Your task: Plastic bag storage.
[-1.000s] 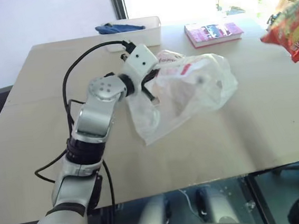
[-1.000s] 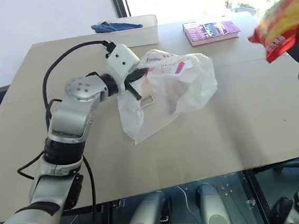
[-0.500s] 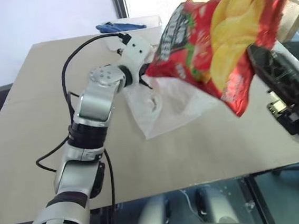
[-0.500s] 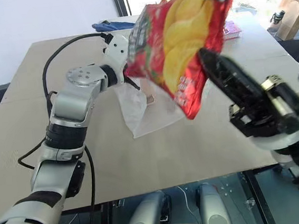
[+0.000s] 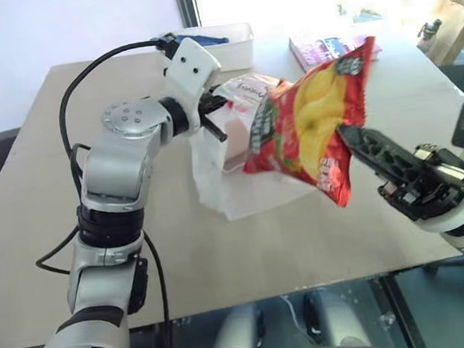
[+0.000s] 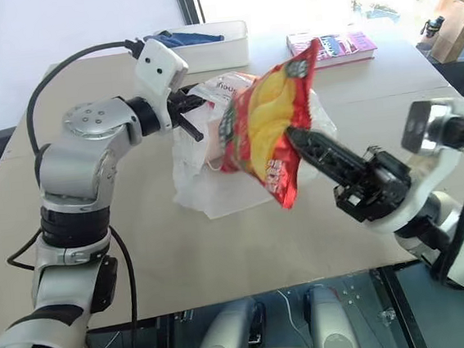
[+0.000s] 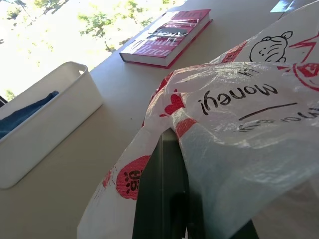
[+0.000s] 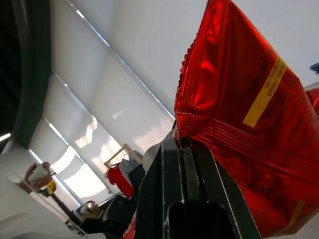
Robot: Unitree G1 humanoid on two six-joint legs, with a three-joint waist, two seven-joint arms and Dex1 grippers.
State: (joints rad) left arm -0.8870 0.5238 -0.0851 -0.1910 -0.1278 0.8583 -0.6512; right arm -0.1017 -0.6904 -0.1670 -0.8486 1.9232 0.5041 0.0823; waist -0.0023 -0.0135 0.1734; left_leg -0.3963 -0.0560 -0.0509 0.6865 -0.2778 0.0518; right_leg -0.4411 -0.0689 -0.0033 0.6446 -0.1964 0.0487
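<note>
Wooden table [image 5: 45,192] bearing a white tray [image 5: 232,46] and a book [image 6: 343,44]. The plastic bag [image 5: 216,175], thin, limp and likely weightless and slippery, hangs partly lifted, its lower folds on the table; best held at its rim. Left gripper [image 5: 217,118] is clamped on that rim. Right gripper [image 6: 307,144] pinches a chips packet [image 6: 265,134] beside the bag.

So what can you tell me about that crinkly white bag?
The plastic bag is thin, see-through white and crinkly, with red hearts, paw prints, a small cartoon drawing and black lettering. Its upper edge is lifted, pinched in the shut left tool, while its lower part sags onto the table. The red-and-yellow chips packet, gripped by the right tool, hangs in front of it.
</note>
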